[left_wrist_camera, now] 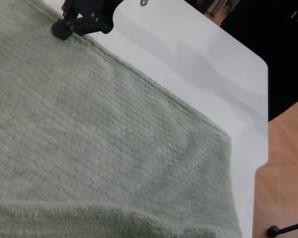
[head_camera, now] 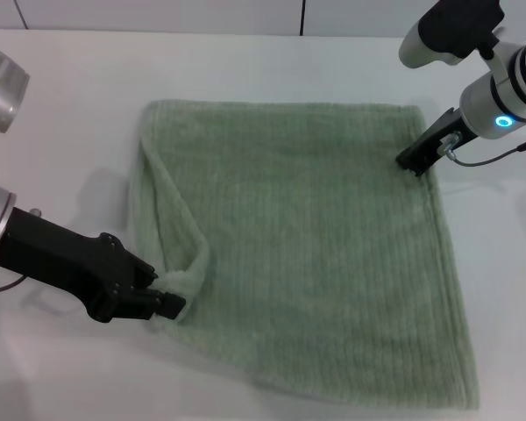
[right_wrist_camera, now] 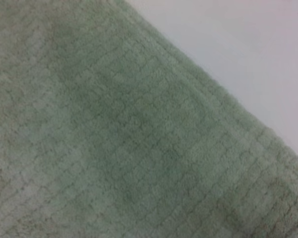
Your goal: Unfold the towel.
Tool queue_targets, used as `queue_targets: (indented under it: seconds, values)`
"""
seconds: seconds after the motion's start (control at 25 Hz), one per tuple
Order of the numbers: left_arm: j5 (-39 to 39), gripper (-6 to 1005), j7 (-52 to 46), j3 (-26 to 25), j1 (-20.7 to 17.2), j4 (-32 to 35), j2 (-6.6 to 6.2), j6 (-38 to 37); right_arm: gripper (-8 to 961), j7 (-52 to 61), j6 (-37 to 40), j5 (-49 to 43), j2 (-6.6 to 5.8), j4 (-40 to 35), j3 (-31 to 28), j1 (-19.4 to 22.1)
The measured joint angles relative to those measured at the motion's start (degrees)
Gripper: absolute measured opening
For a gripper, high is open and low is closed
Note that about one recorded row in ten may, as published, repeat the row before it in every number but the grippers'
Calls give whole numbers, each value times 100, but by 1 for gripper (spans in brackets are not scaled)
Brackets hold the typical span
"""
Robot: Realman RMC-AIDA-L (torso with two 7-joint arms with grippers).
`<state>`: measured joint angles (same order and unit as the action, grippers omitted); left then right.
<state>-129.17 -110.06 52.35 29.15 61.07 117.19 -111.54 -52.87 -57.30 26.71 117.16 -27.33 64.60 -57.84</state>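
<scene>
- White table (head_camera: pixel 70 132) bare all round the cloth; widest open room on my L side and along the far edge. R side has a narrower strip.
- L wrist view shows the table's rounded corner (left_wrist_camera: pixel 260 64), wooden floor beyond it. Table edge sits near the towel's corner there.
- Towel (head_camera: pixel 316 254) lies mid-table, mostly spread flat. Near edge runs close to the bottom of the head view; far R corner is right at the R gripper.
- L side not flat yet: a flap is folded back over the cloth, running from the far L corner down to a point by the L gripper.
- L gripper (head_camera: pixel 168 303) raised at the near L, fingertips touching the tip of that folded flap. Looks pinched together on the towel's corner, little or no gap seen.
- R gripper (head_camera: pixel 414 163) down at the far R corner, tips on the towel's R hem. It's closed; cannot tell if it grips or only presses.
- L wrist cam also catches the R gripper (left_wrist_camera: pixel 64 29) farther off, sitting on the hem.
- Towel look: pale sage green, terry pile, fine ribbed stripes running far-to-near, hemmed border.
- R wrist cam close up: towel (right_wrist_camera: pixel 129 148) fills most of view, grid-like pile, hem running diagonally against the white table (right_wrist_camera: pixel 248 59).
- Main spread part lies smooth, w/ slight ripples at the near L.
</scene>
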Motion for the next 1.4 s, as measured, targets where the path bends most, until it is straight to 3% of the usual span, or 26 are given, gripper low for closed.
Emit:
queue_targets:
  seconds: [0.4,0.64,0.68,0.72,0.84,0.96,1.04,1.08,1.4]
  values:
    - [-22,201,32,-17,54,-319,-144,12,2,-1,0,0,0,0,0,-8]
    - [47,448,399,-927,9,-276,-345,-280,2,-4,0,1,0,0,0,-9]
    - [60,481,446,-1140,-18,-238,-433,-343,2,-4,0,1,0,0,0,-12]
    - [60,513,446,-1140,-18,-238,-433,-343,2,-4,0,1,0,0,0,-12]
    - [262,612,517,-1393,-140,-160,-610,-359,2,-4,0,1,0,0,0,-12]
    - [927,610,935,-1783,-262,-225,-694,-321,2,-3,1,1,0,0,-1,-10]
    - [1241,608,1223,-1977,-288,-361,-674,-264,2,-1,5,1,0,0,0,-10]
    - [1509,608,1591,-2119,-277,-611,-579,-36,2,16,8,2,0,-5,0,-11]
    - [2061,605,2147,-2266,-161,-883,-324,721,2,37,23,10,13,-4,-24,-21]
